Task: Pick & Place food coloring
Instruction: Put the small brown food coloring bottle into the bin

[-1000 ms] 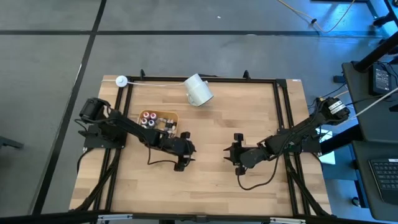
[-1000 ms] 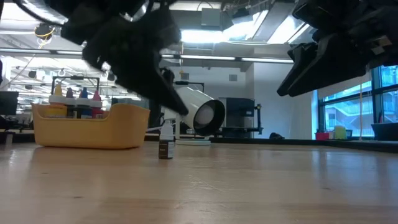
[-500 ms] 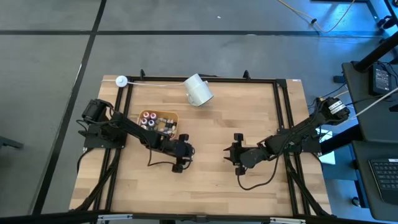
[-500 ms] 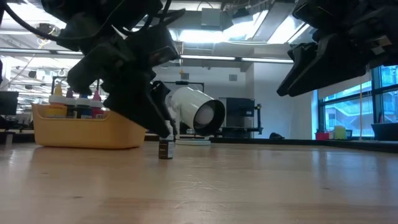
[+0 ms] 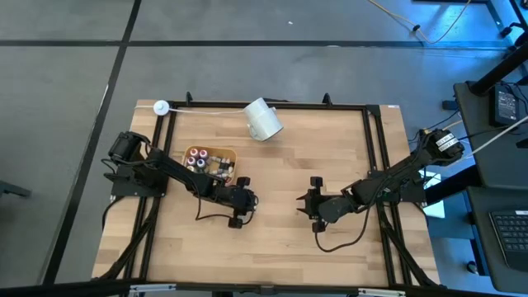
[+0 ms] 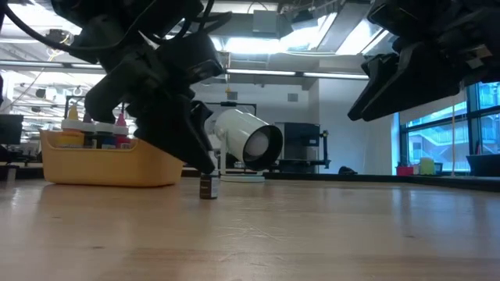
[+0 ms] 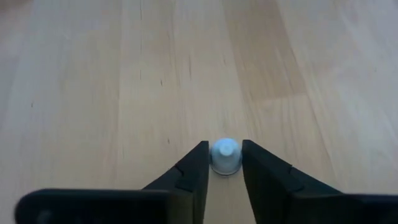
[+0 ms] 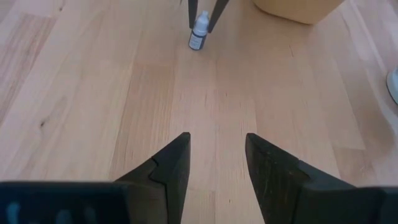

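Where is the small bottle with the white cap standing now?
The white-capped bottle stands upright on the table near its middle, just beyond the yellow tray, between the fingers of the left gripper.

We note two dark, jointed arms; each ends in a gripper with two flat, tapered black fingers (image 7: 191, 174). A black cable loops beneath each wrist.

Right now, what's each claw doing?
Left claw: closed around the white cap of a small dropper bottle standing on the table.
Right claw: open, holding nothing, hovering over bare wood.
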`<move>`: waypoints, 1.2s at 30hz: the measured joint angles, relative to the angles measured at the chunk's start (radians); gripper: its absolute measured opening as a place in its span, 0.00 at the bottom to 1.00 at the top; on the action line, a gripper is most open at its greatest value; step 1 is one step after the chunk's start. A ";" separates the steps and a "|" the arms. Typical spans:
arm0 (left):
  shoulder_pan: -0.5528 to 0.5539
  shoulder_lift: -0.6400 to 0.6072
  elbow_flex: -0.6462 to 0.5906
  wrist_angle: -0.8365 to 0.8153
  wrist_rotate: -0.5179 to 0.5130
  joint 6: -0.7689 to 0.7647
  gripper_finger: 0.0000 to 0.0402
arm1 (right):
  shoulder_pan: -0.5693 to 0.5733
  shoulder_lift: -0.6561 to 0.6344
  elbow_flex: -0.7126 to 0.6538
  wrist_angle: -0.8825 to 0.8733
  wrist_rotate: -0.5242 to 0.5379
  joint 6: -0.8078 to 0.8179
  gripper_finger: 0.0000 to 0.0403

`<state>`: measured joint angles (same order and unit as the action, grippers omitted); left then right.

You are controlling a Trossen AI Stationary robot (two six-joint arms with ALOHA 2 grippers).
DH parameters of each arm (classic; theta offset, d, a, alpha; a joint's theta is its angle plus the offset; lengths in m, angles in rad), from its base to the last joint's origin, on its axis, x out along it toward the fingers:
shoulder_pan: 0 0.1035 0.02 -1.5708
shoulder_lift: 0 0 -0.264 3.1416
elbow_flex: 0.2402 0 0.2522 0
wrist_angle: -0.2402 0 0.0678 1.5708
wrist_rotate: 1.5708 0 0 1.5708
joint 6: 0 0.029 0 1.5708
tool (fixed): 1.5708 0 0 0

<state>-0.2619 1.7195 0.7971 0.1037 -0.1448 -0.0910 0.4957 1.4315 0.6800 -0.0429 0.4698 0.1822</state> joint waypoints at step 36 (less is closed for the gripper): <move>-0.003 -0.382 -0.038 -0.786 -0.524 -0.810 0.13 | 0.000 0.000 0.000 -0.001 0.000 0.000 0.39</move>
<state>-0.2649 1.3380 0.7587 -0.6818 -0.6692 -0.9014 0.4961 1.4315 0.6800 -0.0441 0.4694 0.1825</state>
